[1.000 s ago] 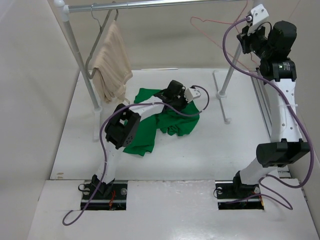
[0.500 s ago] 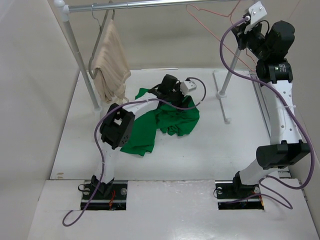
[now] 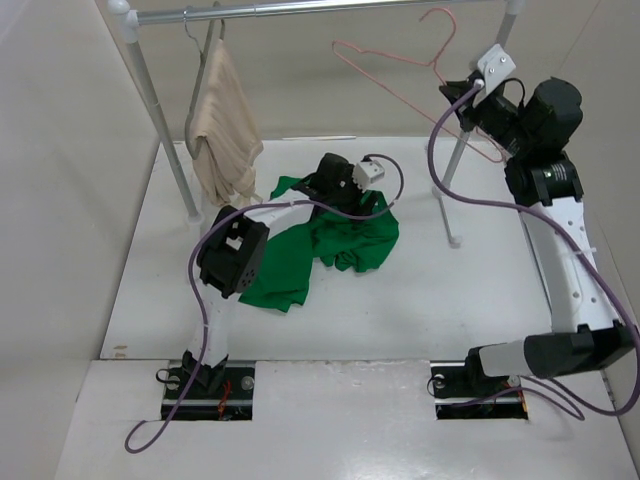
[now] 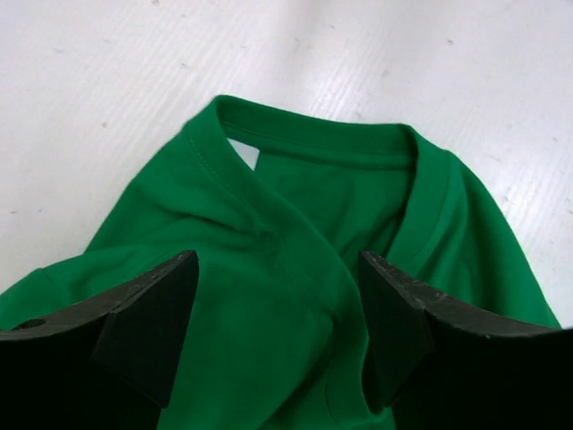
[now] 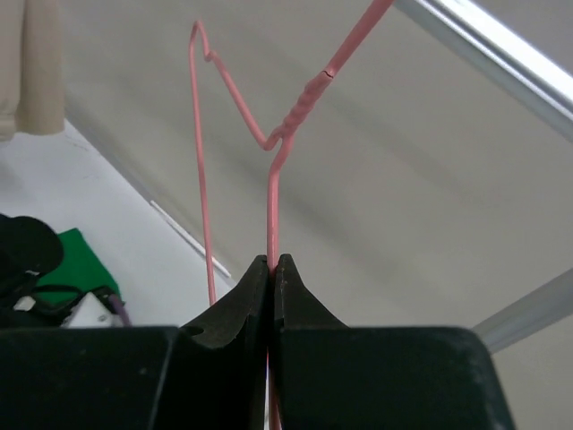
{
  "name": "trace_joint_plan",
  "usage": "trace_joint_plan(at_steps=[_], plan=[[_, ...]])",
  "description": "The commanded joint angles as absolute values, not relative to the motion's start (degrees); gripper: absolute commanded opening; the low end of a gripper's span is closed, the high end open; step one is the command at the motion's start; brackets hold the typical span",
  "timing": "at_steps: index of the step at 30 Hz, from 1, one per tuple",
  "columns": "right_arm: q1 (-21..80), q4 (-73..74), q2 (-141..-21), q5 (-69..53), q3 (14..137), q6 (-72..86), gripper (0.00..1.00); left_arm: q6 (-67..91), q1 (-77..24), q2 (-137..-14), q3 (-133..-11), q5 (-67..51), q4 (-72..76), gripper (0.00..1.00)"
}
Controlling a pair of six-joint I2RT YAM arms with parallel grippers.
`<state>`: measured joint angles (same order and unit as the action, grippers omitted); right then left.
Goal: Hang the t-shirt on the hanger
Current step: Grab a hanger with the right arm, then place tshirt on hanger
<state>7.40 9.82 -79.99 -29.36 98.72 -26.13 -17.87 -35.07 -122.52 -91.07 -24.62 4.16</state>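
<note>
Right gripper point(image 5: 271, 265), raised high, pinches the hanger point(image 5: 270, 197); left gripper point(image 4: 277, 296), jaws spread, hovers over the t-shirt point(image 4: 295, 206) on the white table point(image 3: 450, 290).

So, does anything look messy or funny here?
Yes. The t-shirt lies crumpled in a heap on the table, not spread flat. The hanger isn't hanging straight either: the right gripper pinches its wire and holds it tilted up in the air.
</note>
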Motion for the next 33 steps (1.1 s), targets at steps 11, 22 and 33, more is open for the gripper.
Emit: trace_joint_plan(at_steps=[11, 22, 33], plan=[[-0.4, 18.5, -63.5, -26.3, 76.9, -25.5, 0.0, -17.1, -40.7, -124.6, -90.4, -7.4, 7.8, 0.64], [-2.3, 25.7, -59.2, -18.5, 68.0, -25.5, 0.0, -15.4, -40.7, -124.1, -93.3, -1.8, 4.1, 0.0], [-0.1, 27.0, -54.6, -25.0, 52.2, -22.5, 0.0, -11.2, -34.5, -120.2, -105.7, -9.7, -13.3, 0.0]])
